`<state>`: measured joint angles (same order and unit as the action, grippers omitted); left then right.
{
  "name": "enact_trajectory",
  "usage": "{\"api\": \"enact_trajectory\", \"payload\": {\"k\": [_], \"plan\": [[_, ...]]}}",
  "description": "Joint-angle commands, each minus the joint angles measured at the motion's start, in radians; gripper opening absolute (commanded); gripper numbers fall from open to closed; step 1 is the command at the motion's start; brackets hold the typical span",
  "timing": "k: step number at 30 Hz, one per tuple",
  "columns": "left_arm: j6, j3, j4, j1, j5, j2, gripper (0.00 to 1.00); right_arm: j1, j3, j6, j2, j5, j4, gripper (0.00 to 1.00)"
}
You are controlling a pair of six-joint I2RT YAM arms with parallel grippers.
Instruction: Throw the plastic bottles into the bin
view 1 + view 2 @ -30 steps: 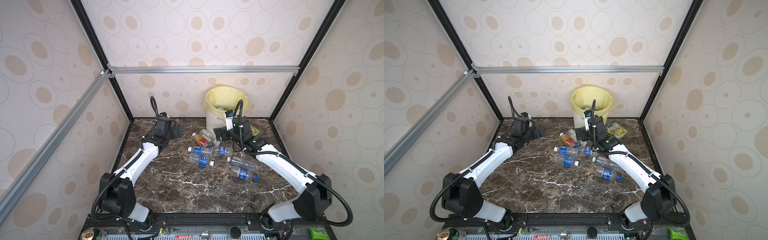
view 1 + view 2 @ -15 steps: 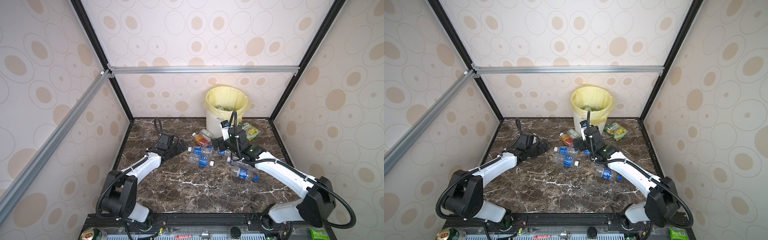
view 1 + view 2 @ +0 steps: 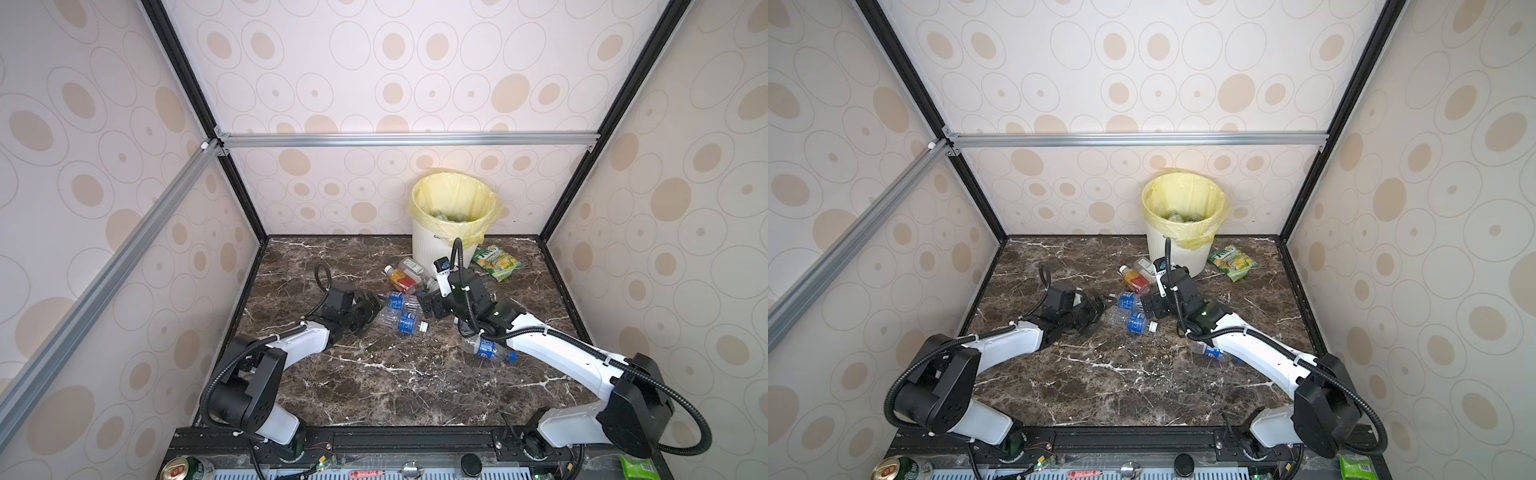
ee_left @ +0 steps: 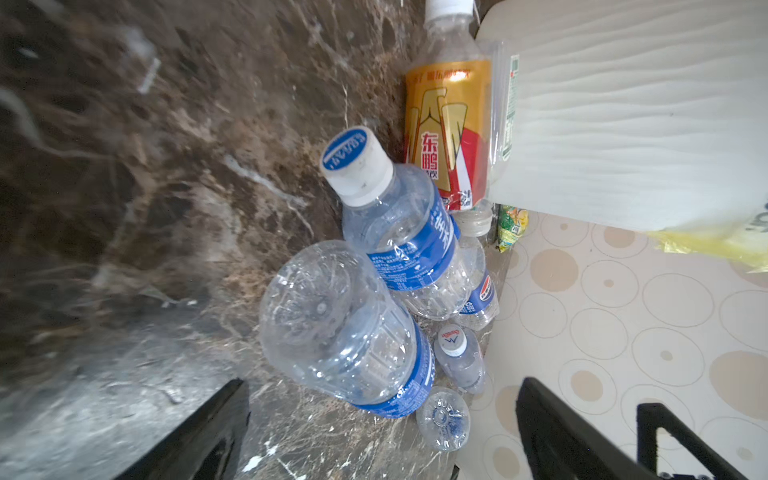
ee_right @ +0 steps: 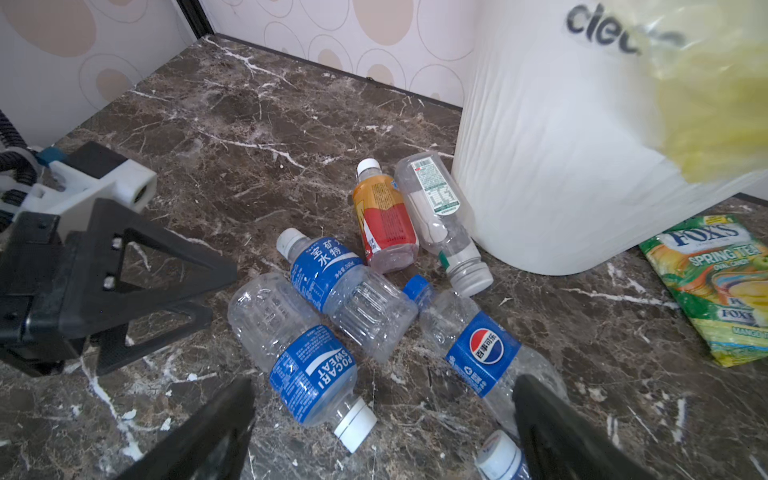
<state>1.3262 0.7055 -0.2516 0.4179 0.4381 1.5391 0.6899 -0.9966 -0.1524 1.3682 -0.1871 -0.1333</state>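
The left black gripper (image 3: 371, 308) gapes wide, empty, just beside clear blue-labelled plastic bottles (image 3: 409, 322); the right black gripper (image 3: 430, 305), equally spread, holds nothing.

Several plastic bottles (image 3: 1136, 322) are lying before the bin (image 3: 1198, 258)
The left gripper (image 3: 1100, 311) and right gripper (image 3: 1147, 307) are hanging open beside them, before the bin.

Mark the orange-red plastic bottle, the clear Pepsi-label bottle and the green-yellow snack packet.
orange-red plastic bottle (image 5: 384, 216), right wrist view, on its label.
clear Pepsi-label bottle (image 5: 482, 353), right wrist view, on the blue label.
green-yellow snack packet (image 3: 496, 262), in a top view, middle of the packet.
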Motion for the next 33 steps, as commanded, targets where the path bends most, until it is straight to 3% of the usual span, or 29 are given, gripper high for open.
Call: {"api": "enact_trajectory", "payload": {"k": [1, 8, 15, 33], "plan": [[0.101, -0.013, -0.088, 0.013, 0.022, 0.043, 0.99, 0.006, 0.025, -0.022, -0.035, -0.009, 0.017, 1.0], [0.127, -0.034, -0.1, 0.016, -0.009, 0.072, 0.98, 0.008, 0.049, -0.027, -0.049, -0.014, 0.02, 1.0], [0.175, -0.064, -0.214, 0.017, -0.02, 0.106, 0.88, 0.008, 0.039, -0.023, -0.047, -0.007, 0.013, 1.0], [0.114, -0.048, -0.205, 0.026, -0.051, 0.188, 0.72, 0.009, 0.01, -0.02, -0.057, -0.002, -0.019, 0.99]]}}
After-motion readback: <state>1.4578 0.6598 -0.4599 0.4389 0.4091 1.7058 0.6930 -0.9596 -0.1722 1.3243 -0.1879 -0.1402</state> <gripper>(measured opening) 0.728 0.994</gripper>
